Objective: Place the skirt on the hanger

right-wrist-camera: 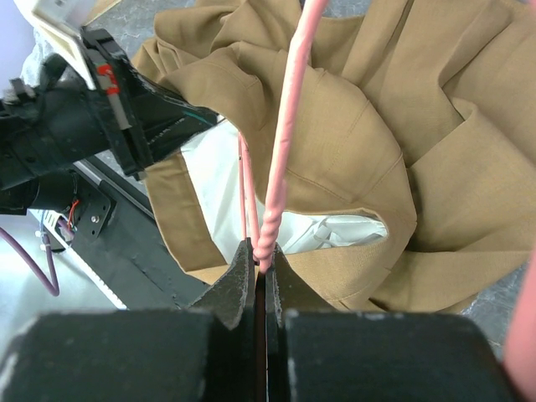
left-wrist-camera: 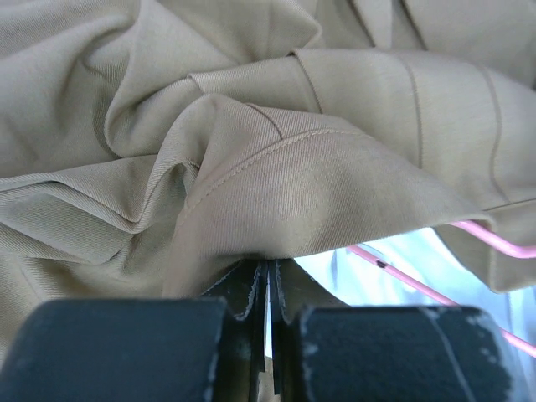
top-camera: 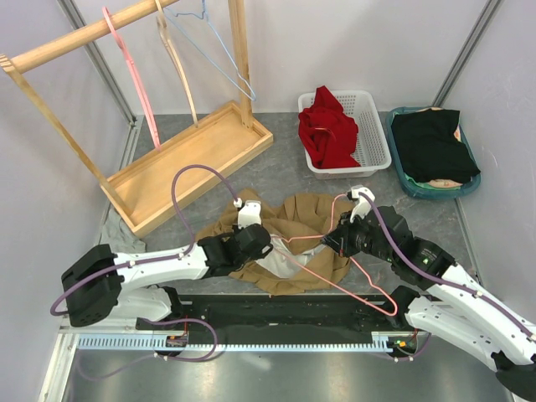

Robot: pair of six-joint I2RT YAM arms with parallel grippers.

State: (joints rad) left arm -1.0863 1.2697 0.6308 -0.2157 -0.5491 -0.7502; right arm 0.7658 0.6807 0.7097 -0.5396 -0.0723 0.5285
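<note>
The tan skirt (top-camera: 297, 219) with a white lining lies crumpled on the grey table between my arms. It fills the left wrist view (left-wrist-camera: 251, 126) and shows in the right wrist view (right-wrist-camera: 394, 142). A pink wire hanger (top-camera: 339, 280) lies across it, one arm running into the skirt's opening. My left gripper (top-camera: 266, 241) is shut on the skirt's waist edge (left-wrist-camera: 268, 264). My right gripper (top-camera: 335, 239) is shut on the hanger's twisted neck (right-wrist-camera: 266, 251). The hanger's pink wire also shows in the left wrist view (left-wrist-camera: 494, 240).
A wooden rack (top-camera: 188, 155) with a pink, a wooden and a blue hanger stands at back left. A white basket (top-camera: 368, 126) holds a red garment. A teal tray (top-camera: 469, 184) holds black clothing. A black rail (top-camera: 276, 314) runs along the near edge.
</note>
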